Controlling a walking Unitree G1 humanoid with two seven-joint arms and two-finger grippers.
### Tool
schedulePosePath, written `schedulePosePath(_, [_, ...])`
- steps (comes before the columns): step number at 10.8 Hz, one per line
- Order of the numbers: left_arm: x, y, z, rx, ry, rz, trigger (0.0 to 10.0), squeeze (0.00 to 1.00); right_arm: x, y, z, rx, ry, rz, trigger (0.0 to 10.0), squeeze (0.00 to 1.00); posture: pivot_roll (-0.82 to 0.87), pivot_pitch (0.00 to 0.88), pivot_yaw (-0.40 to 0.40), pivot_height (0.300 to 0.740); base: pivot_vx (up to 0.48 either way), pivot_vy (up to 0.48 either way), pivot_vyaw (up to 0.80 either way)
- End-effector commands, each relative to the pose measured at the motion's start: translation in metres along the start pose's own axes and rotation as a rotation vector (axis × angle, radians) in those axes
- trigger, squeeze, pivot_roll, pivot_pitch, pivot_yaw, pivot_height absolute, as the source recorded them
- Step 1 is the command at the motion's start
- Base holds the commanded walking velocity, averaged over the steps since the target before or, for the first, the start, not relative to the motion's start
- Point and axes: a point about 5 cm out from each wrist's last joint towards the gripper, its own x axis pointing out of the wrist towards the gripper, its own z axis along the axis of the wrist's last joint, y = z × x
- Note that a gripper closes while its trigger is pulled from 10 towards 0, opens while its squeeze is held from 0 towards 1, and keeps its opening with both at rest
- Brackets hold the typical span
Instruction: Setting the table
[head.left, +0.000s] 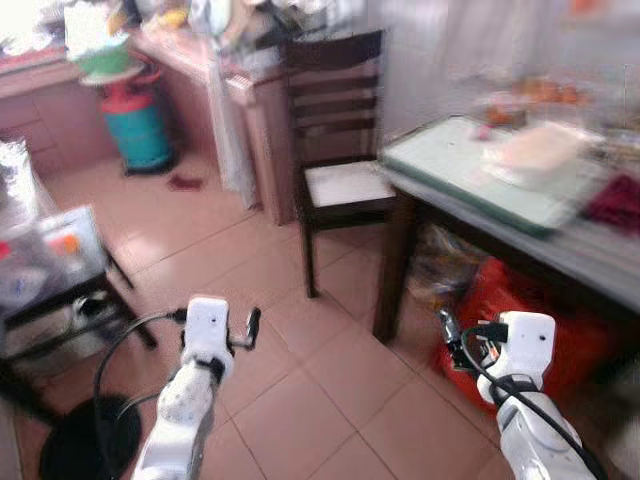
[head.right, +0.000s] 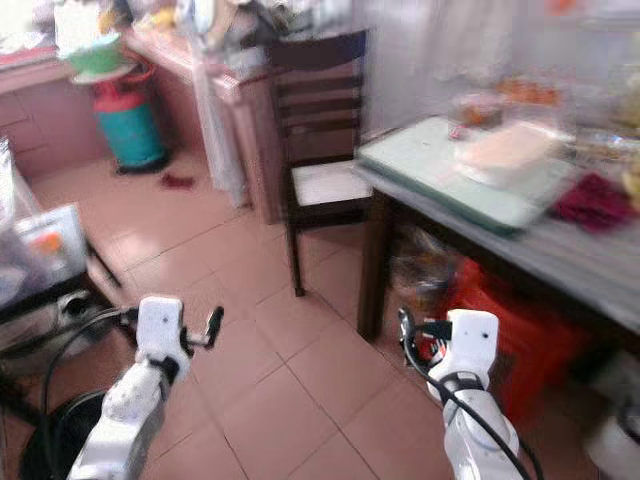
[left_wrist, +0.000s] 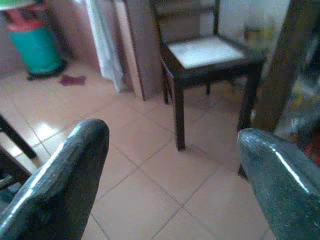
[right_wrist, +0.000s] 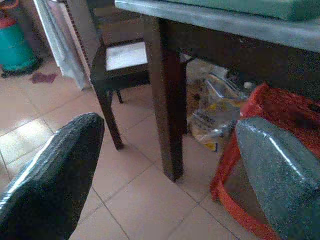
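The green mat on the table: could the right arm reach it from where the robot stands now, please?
Probably yes. The right gripper is open and empty, at about tabletop height; the green mat lies a short way ahead.

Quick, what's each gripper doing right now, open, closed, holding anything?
Left gripper: open, empty, held above the tiled floor.
Right gripper: open, empty, near the table leg.

One dark wooden chair (head.left: 335, 150), one table (head.left: 520, 215), one teal gas cylinder (head.left: 138, 125), one red stool (right_wrist: 265, 165).
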Motion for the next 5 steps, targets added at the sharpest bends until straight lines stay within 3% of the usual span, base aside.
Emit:
schedulePosePath(1, [-0.0051, 0.0059, -0.0085, 0.008, 0.035, 0.024, 10.0, 0.0, 0.0061, 0.0039, 0.008, 0.0, -0.027, 0.015, 10.0, 0.0, -0.11, 0.0, 0.079, 0.74, -0.285, 0.0, 0.0])
schedulePosePath(5, [-0.0049, 0.0067, -0.0085, 0.02, 0.04, 0.013, 10.0, 0.0, 0.007, 0.0011, 0.0106, 0.004, -0.037, -0.014, 10.0, 0.0, -0.12, 0.0, 0.085, 0.74, -0.284, 0.0, 0.0])
